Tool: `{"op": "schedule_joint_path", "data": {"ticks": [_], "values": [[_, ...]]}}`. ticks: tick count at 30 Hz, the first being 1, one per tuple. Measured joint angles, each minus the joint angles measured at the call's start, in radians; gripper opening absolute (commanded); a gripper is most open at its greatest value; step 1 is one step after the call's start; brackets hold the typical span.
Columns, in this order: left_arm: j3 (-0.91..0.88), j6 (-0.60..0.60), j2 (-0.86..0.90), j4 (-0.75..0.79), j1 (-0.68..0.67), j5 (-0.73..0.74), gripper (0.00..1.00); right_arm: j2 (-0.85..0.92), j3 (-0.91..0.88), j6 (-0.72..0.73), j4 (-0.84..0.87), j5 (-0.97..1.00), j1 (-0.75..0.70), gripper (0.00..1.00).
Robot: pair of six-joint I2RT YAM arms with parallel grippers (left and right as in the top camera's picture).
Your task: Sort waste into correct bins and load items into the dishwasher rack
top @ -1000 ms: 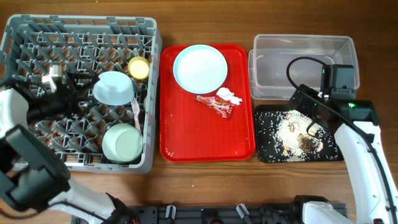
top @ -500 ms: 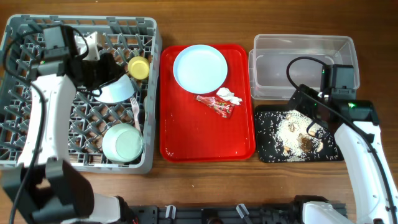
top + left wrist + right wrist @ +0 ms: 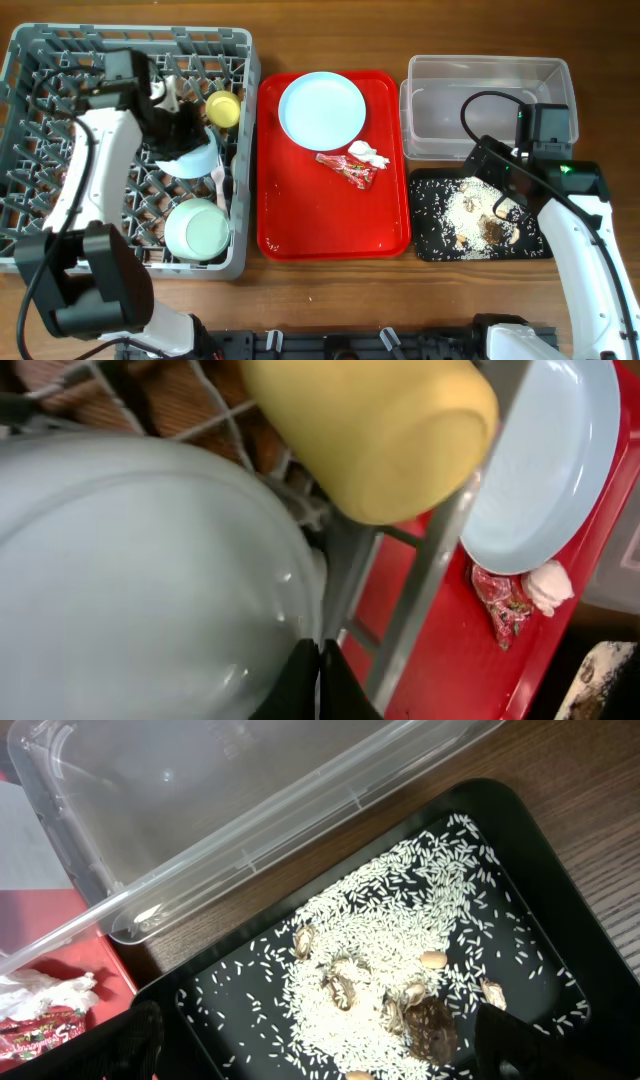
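My left gripper hangs over the dishwasher rack, its fingers shut on the rim of the light blue bowl. The yellow cup lies just beyond. A pale green bowl and white fork sit in the rack too. The light blue plate, red wrapper and white tissue lie on the red tray. My right gripper stands open over the black tray, above the rice and food scraps.
The red serving tray lies between the rack and the bins. The clear tub stands behind the black tray, and its near wall shows in the right wrist view. Brown tabletop surrounds everything.
My left arm swung from the rack's left side to the light blue bowl beside the yellow cup, and its gripper went from open to shut. The right arm has not moved.
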Motion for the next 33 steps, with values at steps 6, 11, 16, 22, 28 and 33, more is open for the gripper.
{"op": "schedule_joint_path", "data": {"ticks": [6,11,16,22,28,33], "values": [[-0.031,-0.037,0.001,-0.003,-0.093,-0.098,0.04,0.000,0.000,0.000,0.000,0.000,0.000,1.00],[-0.046,-0.048,-0.007,0.061,-0.111,-0.111,0.04,0.000,0.000,0.000,0.000,0.000,0.000,1.00],[-0.050,-0.090,-0.192,0.224,-0.118,-0.071,0.09,0.000,0.000,0.000,0.000,0.000,0.000,1.00],[-0.047,-0.167,-0.230,0.129,-0.147,-0.409,0.04,0.000,0.000,0.000,0.000,0.000,0.000,1.00],[-0.081,-0.201,-0.106,0.075,-0.153,-0.477,0.04,0.000,0.000,0.000,0.000,0.000,0.000,1.00],[-0.082,-0.205,-0.116,0.090,-0.153,-0.475,0.13,0.000,0.000,0.000,0.000,0.000,0.000,1.00]]}}
